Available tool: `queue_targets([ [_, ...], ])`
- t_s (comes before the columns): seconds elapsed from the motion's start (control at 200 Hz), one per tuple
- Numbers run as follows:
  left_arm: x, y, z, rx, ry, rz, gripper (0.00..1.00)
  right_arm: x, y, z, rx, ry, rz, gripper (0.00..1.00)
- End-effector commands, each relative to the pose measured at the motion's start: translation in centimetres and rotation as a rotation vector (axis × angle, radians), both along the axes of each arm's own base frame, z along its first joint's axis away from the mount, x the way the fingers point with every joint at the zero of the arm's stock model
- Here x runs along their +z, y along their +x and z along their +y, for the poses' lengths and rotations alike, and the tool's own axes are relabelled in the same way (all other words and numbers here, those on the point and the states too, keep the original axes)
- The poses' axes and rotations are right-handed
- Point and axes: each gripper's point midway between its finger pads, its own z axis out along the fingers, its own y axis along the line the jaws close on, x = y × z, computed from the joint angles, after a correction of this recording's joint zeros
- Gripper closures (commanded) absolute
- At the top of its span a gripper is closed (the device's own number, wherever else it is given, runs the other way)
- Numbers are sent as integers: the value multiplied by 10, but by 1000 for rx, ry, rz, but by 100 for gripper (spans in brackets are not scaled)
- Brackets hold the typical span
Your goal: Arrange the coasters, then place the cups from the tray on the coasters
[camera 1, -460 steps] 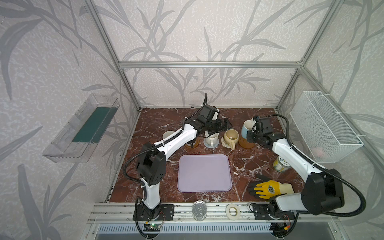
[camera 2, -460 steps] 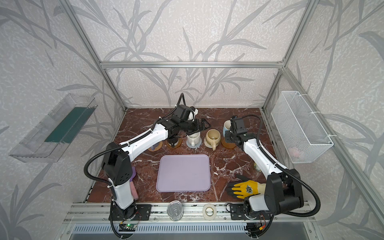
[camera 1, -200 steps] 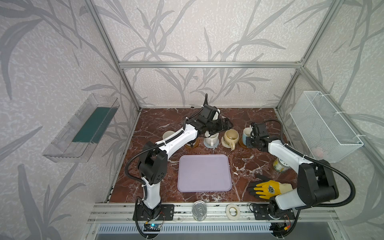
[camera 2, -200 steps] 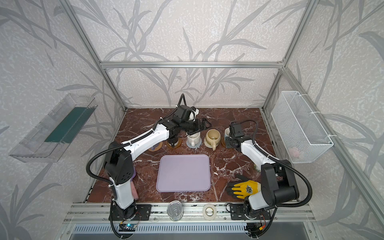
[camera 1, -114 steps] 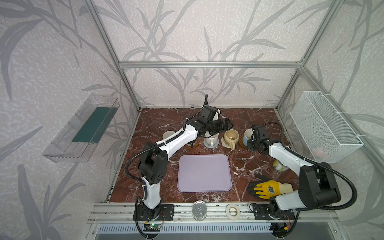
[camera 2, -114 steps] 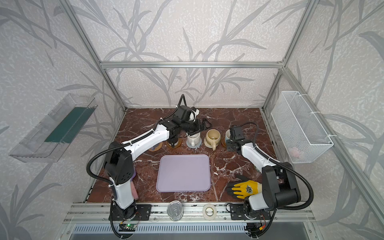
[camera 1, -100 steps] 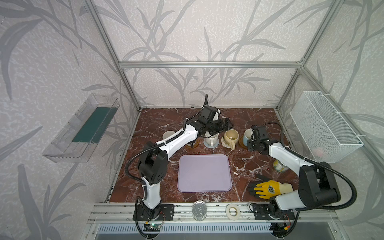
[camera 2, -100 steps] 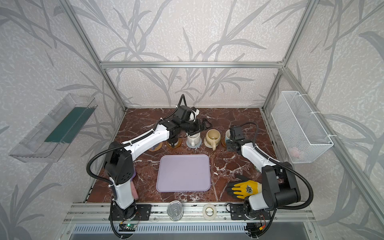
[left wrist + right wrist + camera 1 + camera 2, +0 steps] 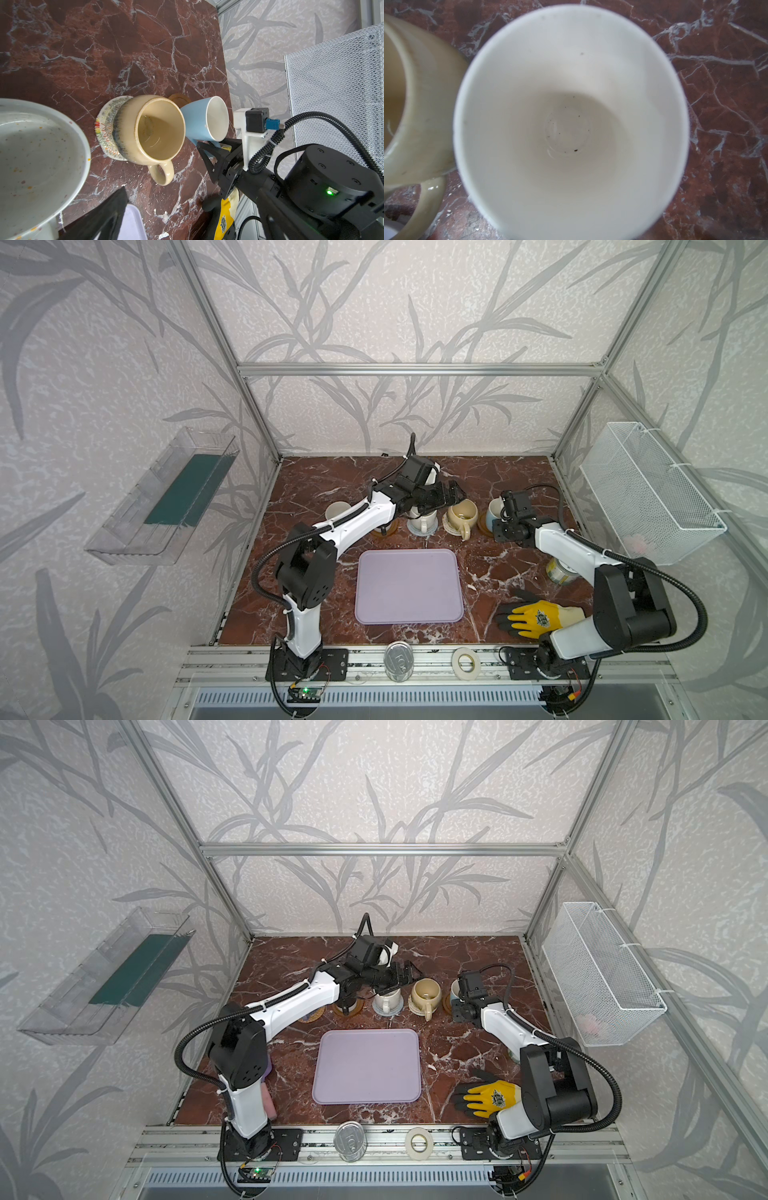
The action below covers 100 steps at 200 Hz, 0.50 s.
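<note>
Several cups stand in a row on coasters behind the empty lavender tray (image 9: 409, 587). The lavender cup (image 9: 337, 511) is leftmost, and the black cup (image 9: 347, 1006) sits on a brown coaster (image 9: 350, 1010). Then come the speckled white cup (image 9: 422, 520), the beige cup (image 9: 461, 514) on a cream coaster (image 9: 106, 128) and the light blue cup (image 9: 495, 510) on a brown coaster (image 9: 179, 98). My right gripper (image 9: 214, 147) stands at the blue cup's handle, fingers apart on either side of it. My left gripper (image 9: 451, 494) hovers open over the speckled cup.
A yellow and black glove (image 9: 536, 616) and a labelled tin (image 9: 561, 570) lie by the right arm's base. A silver can lid (image 9: 398, 659) and a tape roll (image 9: 465, 662) sit on the front rail. A wire basket (image 9: 648, 493) hangs on the right wall.
My right gripper came down with the light blue cup onto the brown coaster, and its fingers have since parted at the handle. The left arm has barely moved.
</note>
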Motion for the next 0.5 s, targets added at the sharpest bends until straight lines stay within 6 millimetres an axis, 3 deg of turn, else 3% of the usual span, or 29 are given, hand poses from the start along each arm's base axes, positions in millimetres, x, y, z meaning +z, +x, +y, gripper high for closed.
queue_targets([
  [0.0, 27, -5, 4, 7, -27, -54, 1, 19, -1, 0, 4, 16, -45, 51],
  [0.215, 52, -9, 25, 23, 8, -143, 1, 59, -18, -13, -54, 12, -150, 33],
  [0.385, 72, -14, 65, 91, 53, -231, 1, 92, -34, -14, -51, 52, -256, 29],
  [0.495, 71, -16, 99, 156, 112, -280, 1, 103, -44, -19, -67, 54, -305, 25],
])
